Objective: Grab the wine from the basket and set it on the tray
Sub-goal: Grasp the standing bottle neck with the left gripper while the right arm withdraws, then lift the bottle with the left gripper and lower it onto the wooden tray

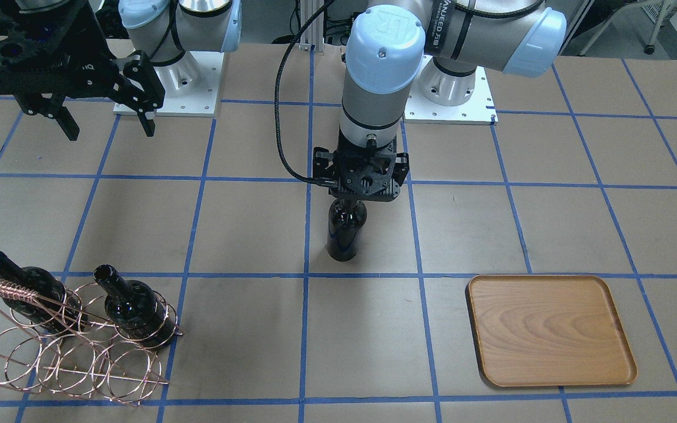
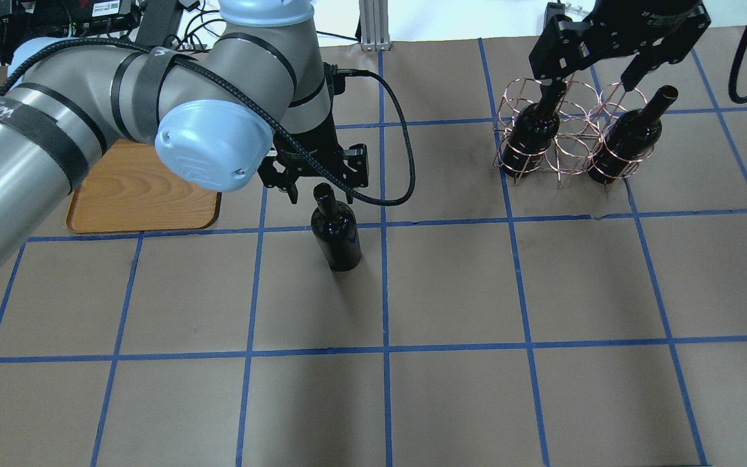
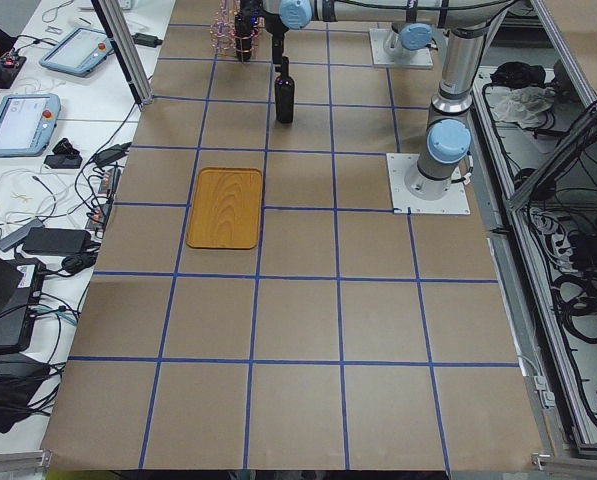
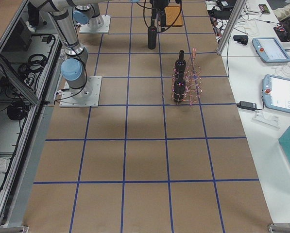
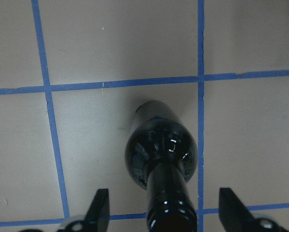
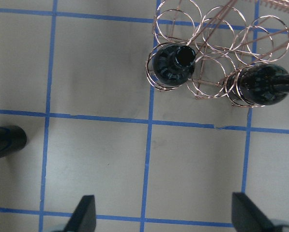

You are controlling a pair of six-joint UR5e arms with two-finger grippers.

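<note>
Left gripper hangs straight over the wine. The left wrist view shows its jaws spread wide on either side of the neck, touching nothing. To its left lies the tray, with no bottle on it, near the wine but apart from it. The wine stands upright on the table, out of the basket and roughly between tray and basket. Further right, the basket holds a second bottle and a third bottle, necks slanting up. Right gripper hovers above them, jaws wide, holding nothing.

By my reading the wine is already out, and the step in hand is the pick-up for the carry to the tray. Next the left jaws need to close squarely on the neck. Glossy glass may slip, so the lift should go straight up before swinging left, and the wine should be set down flat inside the rim.
</note>
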